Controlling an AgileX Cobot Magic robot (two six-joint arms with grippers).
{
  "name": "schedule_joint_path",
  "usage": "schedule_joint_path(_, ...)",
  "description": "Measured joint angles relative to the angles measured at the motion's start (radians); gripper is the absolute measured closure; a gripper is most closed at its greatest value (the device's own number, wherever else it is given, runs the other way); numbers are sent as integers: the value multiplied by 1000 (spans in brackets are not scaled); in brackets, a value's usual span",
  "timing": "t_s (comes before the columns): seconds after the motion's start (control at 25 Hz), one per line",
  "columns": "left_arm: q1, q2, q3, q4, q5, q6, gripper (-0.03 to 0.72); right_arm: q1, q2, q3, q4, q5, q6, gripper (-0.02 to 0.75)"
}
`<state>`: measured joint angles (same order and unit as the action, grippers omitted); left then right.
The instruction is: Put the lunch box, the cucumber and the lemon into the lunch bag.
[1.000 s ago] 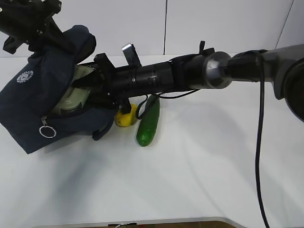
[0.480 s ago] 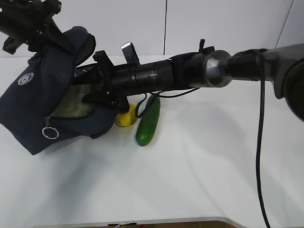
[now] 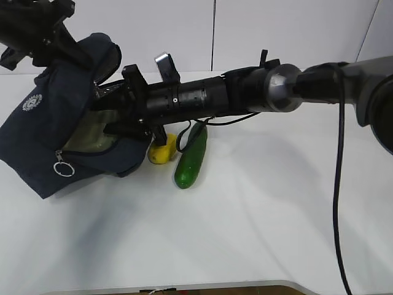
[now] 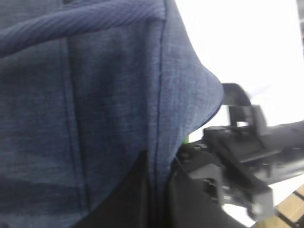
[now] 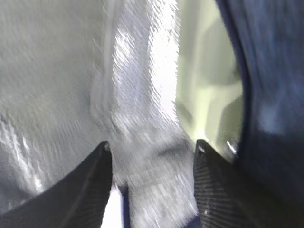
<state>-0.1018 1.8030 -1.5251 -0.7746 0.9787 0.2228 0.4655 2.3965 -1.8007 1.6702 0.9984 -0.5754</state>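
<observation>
The navy lunch bag (image 3: 37, 135) hangs tilted at the left, its upper edge pinched in my shut left gripper (image 3: 77, 55). In the left wrist view, bag fabric (image 4: 95, 95) fills the left and middle of the frame and runs between the dark fingers of that gripper (image 4: 156, 190). My right gripper (image 3: 113, 114) reaches into the bag's mouth. It is open (image 5: 152, 145), with only silver foil lining (image 5: 142, 95) between its fingers. The pale green lunch box (image 3: 89, 132) lies inside the bag, its lid (image 5: 204, 95) just beside the right finger. The lemon (image 3: 161, 153) and cucumber (image 3: 190, 160) lie on the table under the right arm.
The long right arm (image 3: 245, 95) stretches across the white table (image 3: 245, 215) from the right edge, with its cable (image 3: 335, 184) hanging down. A metal ring pull (image 3: 59, 169) dangles from the bag's zip. A white wall stands behind.
The lunch box sits deeper in the bag and the bag's lower lip has come up over it. The right gripper's jaws stand a little wider. Lemon and cucumber have not moved.
</observation>
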Motion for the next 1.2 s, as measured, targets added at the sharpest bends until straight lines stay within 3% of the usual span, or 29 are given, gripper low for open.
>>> schedule_joint_path(0.44, 44, 0, 0, 46, 54, -2, 690, -6, -52, -9, -235, 30, 44, 321)
schedule_joint_path(0.8, 66, 0, 0, 112, 68, -22, 690, -6, -139, -21, -332, 47, 68, 321)
schedule_joint_path(1.2, 97, 0, 0, 198, 114, -39, 690, -6, -270, -21, -781, 64, 301, 320)
